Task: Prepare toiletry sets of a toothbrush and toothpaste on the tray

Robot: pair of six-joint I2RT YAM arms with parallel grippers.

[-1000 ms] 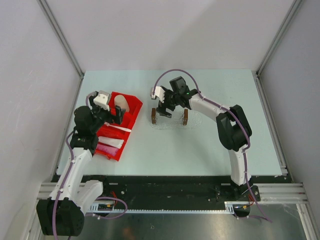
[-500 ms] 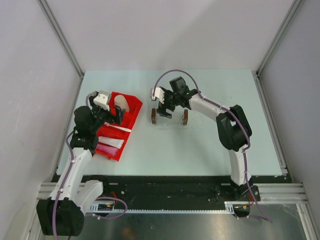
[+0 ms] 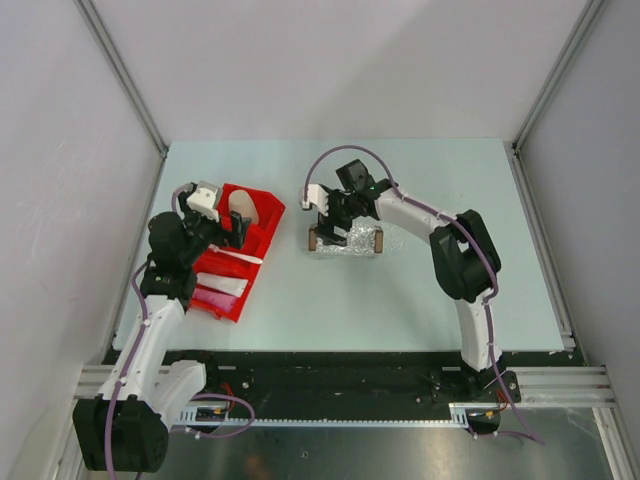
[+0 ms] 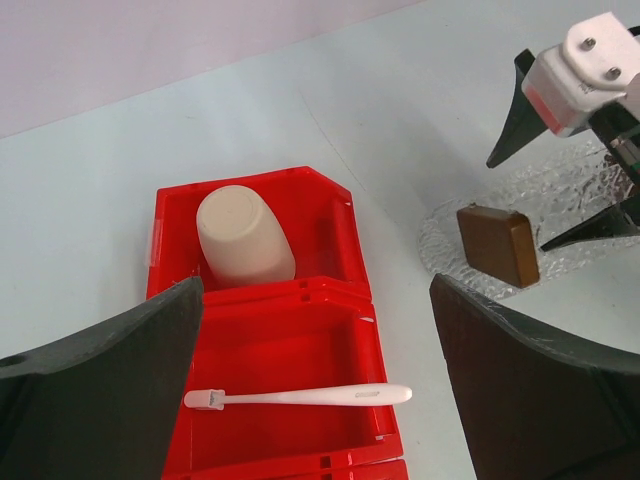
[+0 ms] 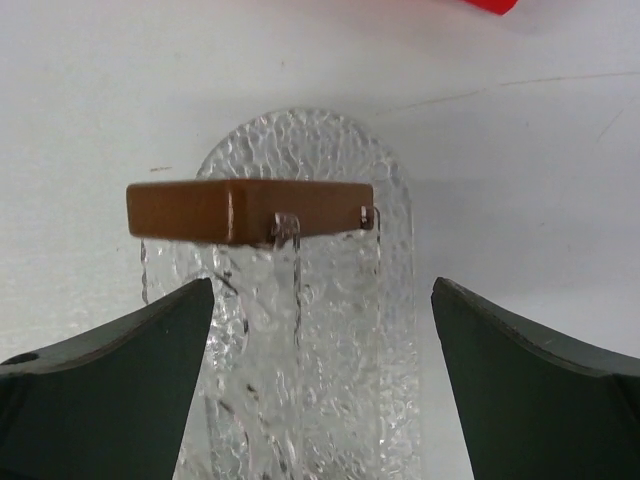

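- The left pincer hangs over the red bin at the left of the desk. Its jaws are spread wide and grip nothing.
- The toothbrush lies flat in the bin's middle compartment, straight below that pincer. In the left wrist view it lies crosswise in the gap between the two fingers, and no contact with either shows.
- The toothbrush is thin, white and straight, with a small blocky head at one end and a rounded handle tip at the other.
- A tan cup stands upside down in the far compartment.
- A white tube and a pink tube lie in the near compartment.
- The tray sits near the middle of the desk, just right of the bin and apart from it.
- The right pincer hovers over the tray's left end, jaws wide apart and empty. The brown block at that end lies just beyond its fingertips.
- The tray is clear and pebbled, with a rounded end. A second block stands at its right end.
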